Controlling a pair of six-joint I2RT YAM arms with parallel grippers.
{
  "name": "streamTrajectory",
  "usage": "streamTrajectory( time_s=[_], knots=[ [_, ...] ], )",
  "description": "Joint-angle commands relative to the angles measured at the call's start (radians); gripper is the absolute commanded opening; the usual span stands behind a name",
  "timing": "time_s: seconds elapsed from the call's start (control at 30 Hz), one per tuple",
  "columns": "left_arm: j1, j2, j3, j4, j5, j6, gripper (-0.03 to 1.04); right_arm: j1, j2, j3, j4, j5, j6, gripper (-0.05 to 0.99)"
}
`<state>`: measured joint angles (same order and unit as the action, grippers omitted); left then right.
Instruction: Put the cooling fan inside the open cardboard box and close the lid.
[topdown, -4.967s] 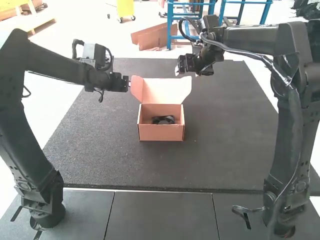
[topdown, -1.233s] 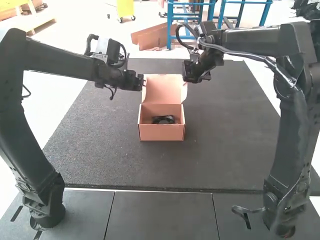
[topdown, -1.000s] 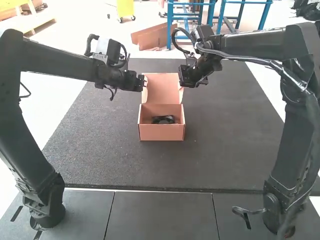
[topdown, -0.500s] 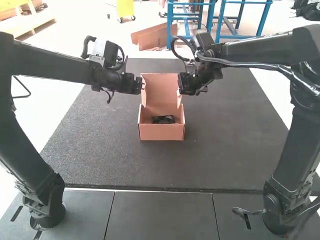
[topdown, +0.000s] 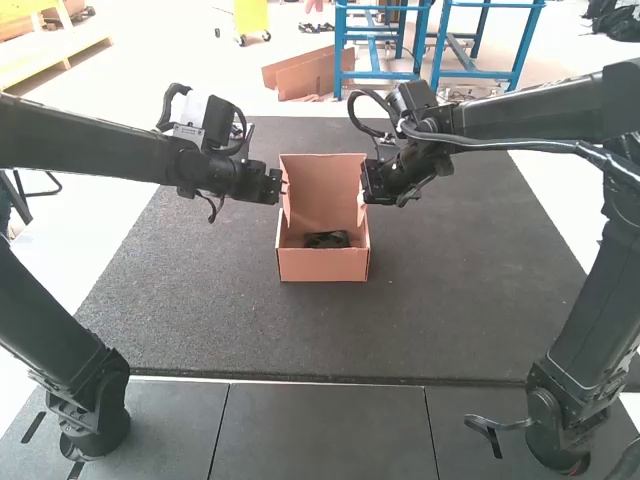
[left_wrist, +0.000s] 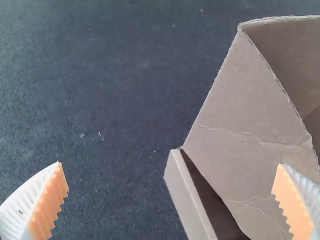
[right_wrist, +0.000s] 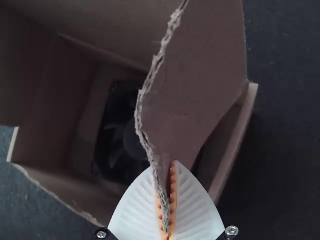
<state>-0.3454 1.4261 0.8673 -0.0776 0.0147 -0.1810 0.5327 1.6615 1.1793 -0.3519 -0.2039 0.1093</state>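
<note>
On the dark, grainy mat (topdown: 170, 300) that covers the surface, a small brown cardboard box (topdown: 322, 258) stands open. Its lid (topdown: 318, 186) is raised nearly upright and shows a ragged corrugated edge. The black cooling fan (right_wrist: 116, 142) lies flat on the box floor, its curved blades dimly visible. The right gripper (right_wrist: 165, 180), white ribbed fingers pressed together, pinches the lid's side flap. The left gripper (topdown: 276, 187) hangs spread wide just beside the lid's opposite flap.
</note>
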Motion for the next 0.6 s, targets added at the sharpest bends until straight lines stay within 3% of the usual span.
streamTrajectory(
  time_s=[0.0, 0.57],
  knots=[
    [-0.009, -0.038, -0.022, 0.013, -0.013, -0.002, 0.97, 0.016, -0.039, -0.026, 0.007, -0.042, 0.015, -0.01],
    [-0.023, -0.062, -0.105, 0.056, -0.021, -0.002, 0.97, 0.027, -0.086, -0.158, 0.036, -0.058, 0.004, -0.01]
  ],
)
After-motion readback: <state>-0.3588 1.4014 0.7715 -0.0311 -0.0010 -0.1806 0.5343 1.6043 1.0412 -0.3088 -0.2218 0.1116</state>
